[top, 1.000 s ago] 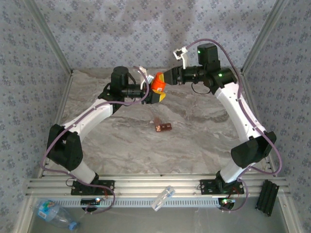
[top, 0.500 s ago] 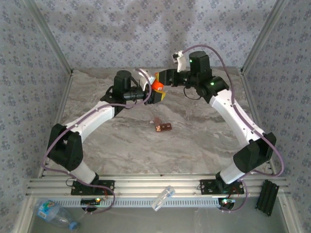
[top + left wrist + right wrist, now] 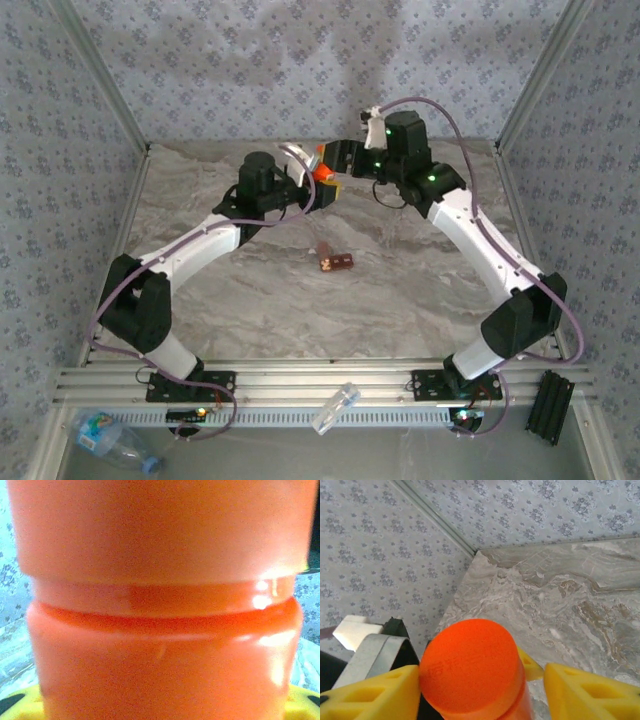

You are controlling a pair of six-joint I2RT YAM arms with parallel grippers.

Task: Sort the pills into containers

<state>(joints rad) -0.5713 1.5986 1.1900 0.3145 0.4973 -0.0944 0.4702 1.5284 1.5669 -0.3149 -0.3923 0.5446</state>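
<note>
The container (image 3: pixel 322 173), a small orange-red pill bottle, hangs above the back of the table with its cap on. My left gripper (image 3: pixel 318 186) is shut on its body, which takes up most of the left wrist view as the container (image 3: pixel 160 630), with yellow fingertips (image 3: pixel 15 705) at the bottom corners. My right gripper (image 3: pixel 336 160) stands open around the cap (image 3: pixel 470 670): its left finger (image 3: pixel 370 695) touches the cap, and its right finger (image 3: pixel 590 690) stands apart. Small brown pills (image 3: pixel 335 262) lie mid-table.
A clear water bottle with a blue label (image 3: pixel 110 438) lies beyond the front rail at the left. A small clear tube (image 3: pixel 335 408) rests on the rail, and a black block (image 3: pixel 552 405) sits at the front right. Patterned walls enclose the table.
Both arms have shifted slightly down with the container between them. The right gripper's jaws, which were tight on the cap, have now spread apart.
</note>
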